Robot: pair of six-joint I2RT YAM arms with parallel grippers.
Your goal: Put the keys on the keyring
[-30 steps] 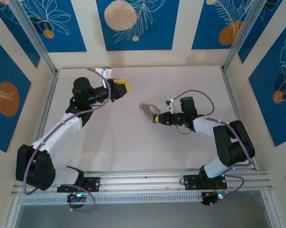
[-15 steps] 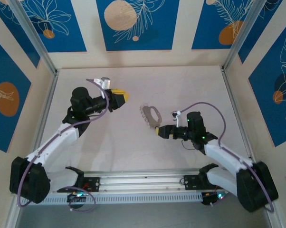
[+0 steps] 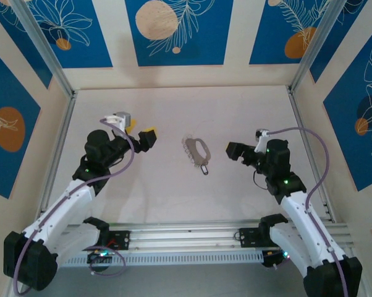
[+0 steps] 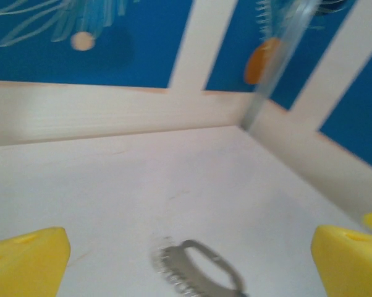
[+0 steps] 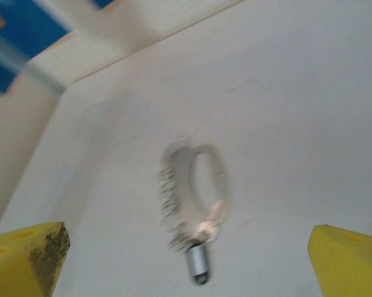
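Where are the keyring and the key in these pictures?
keyring (image 5: 220,179), right wrist view, on the loop's plain grey band, opposite the pale bits.
key (image 5: 198,262), right wrist view, on the middle of its small grey body.

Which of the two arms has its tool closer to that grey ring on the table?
The right one, it seems. The right tool sits open just right of the keyring; the left tool is open, farther off on its other side.

**Blue walls, pale counter**

Blue panels (image 3: 173,31) with leaf prints and orange discs are lining the cream walls (image 3: 236,37) around the pale counter (image 3: 149,192). Silver posts (image 3: 44,49) are standing at its far corners, and a metal rail (image 3: 186,230) is running along its near edge.
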